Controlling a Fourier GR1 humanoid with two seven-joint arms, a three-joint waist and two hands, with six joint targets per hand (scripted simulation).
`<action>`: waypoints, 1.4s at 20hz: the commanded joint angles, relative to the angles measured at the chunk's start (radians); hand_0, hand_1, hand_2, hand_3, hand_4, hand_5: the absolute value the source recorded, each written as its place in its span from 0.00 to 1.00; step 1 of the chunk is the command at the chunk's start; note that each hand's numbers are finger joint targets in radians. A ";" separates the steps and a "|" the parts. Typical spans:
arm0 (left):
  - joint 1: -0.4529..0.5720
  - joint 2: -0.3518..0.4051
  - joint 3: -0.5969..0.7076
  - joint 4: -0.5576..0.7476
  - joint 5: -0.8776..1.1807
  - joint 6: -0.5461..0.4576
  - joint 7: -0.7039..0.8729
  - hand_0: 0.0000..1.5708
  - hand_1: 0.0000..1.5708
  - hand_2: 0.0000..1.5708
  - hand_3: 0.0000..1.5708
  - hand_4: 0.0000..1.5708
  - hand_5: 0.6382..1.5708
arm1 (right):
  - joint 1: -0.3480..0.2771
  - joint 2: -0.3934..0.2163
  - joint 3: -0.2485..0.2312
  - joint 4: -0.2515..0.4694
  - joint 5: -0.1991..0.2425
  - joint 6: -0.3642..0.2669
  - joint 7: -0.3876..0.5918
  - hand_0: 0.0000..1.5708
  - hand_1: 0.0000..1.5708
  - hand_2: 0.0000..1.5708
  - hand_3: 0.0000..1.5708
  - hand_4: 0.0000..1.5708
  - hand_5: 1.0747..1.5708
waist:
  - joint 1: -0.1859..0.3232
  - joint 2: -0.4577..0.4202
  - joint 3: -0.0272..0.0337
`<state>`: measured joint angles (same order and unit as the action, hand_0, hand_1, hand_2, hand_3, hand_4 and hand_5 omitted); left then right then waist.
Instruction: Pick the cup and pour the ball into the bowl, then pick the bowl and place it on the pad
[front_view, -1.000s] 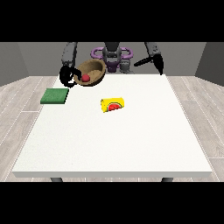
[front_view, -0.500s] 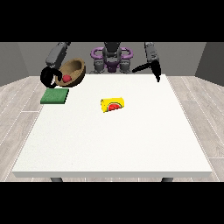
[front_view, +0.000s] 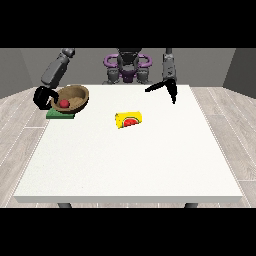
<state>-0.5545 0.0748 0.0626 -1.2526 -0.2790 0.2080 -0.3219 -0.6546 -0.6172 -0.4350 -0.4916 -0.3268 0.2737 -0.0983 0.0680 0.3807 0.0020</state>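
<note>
A brown wooden bowl (front_view: 75, 95) with a red ball (front_view: 64, 103) inside is tilted over the green pad (front_view: 61, 114) at the table's far left. The hand at the view's left (front_view: 43, 97) has its fingers curled round the bowl's left rim. Whether the bowl touches the pad I cannot tell. A yellow cup (front_view: 129, 119) with a red watermelon picture lies on its side near the table's middle. The hand at the view's right (front_view: 169, 88) hangs above the far right of the table with straight fingers, holding nothing.
The white table (front_view: 130, 165) stretches wide towards the camera. The robot's torso (front_view: 127, 66) stands behind the far edge. Grey floor surrounds the table.
The hand at the view's left has carried the bowl with the ball leftwards and down, over the green pad. The other hand moved down and slightly to the left.
</note>
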 joint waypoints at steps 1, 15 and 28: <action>0.003 0.037 0.007 -0.090 0.003 -0.008 -0.013 0.00 0.00 0.00 0.00 0.00 0.99 | 0.033 -0.102 -0.023 0.040 0.014 0.073 -0.108 1.00 1.00 1.00 0.50 0.65 0.99 | 0.006 0.093 0.0006; 0.076 0.017 -0.063 -0.340 -0.031 -0.016 0.154 0.00 0.00 0.00 0.00 0.00 0.99 | -0.069 -0.205 -0.065 0.189 -0.004 0.140 -0.084 1.00 1.00 1.00 0.00 0.58 0.99 | -0.010 0.108 -0.0002; 0.087 0.004 -0.048 -0.324 -0.021 -0.005 0.140 0.00 0.00 0.00 0.00 0.00 1.00 | -0.054 -0.158 0.017 0.165 0.073 0.089 -0.099 1.00 1.00 1.00 0.65 0.44 0.99 | -0.021 0.093 -0.0011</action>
<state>-0.4694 0.1024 0.0232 -1.5953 -0.2806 0.1722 -0.1672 -0.7063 -0.7907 -0.4458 -0.3170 -0.2805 0.3849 -0.1972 0.0553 0.4724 0.0010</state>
